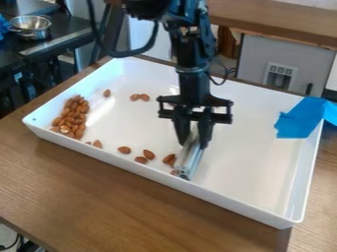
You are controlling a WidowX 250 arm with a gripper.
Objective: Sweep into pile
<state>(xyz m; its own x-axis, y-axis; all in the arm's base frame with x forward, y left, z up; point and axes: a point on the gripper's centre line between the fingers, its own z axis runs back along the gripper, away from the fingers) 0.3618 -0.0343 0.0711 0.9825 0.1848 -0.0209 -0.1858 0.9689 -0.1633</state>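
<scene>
- Your gripper [193,140] hung down over the middle of the tray, its two fingers closed on a silvery bar.
- The bar [191,160] you held was long and grooved, tilted between the fingers, with its lower end down by the tray's near wall.
- Right beside the bar, on its left, you had a couple of almonds [169,159] close together, and another nut [174,173] lay by the bar's lower end — partly hidden from view.
- Further left along the near wall, you had three loose almonds [149,154] near one another, then two more [97,144] close to the pile.
- The pile [73,115] sat at the left end of your tray, with its almonds heaped against one another in a long patch.
- Toward the far side, you had one almond [107,93] alone near the pile and a pair [139,97] side by side, between the pile and the arm.
- The white tray [263,210] around all this rested on your wooden table [131,206], and blue tape [299,118] lay over its right edge.
- Behind the tray, you had a metal bowl [31,27] on a dark counter [62,34] at the upper left, and another wooden surface [283,18] — at the upper right.
</scene>
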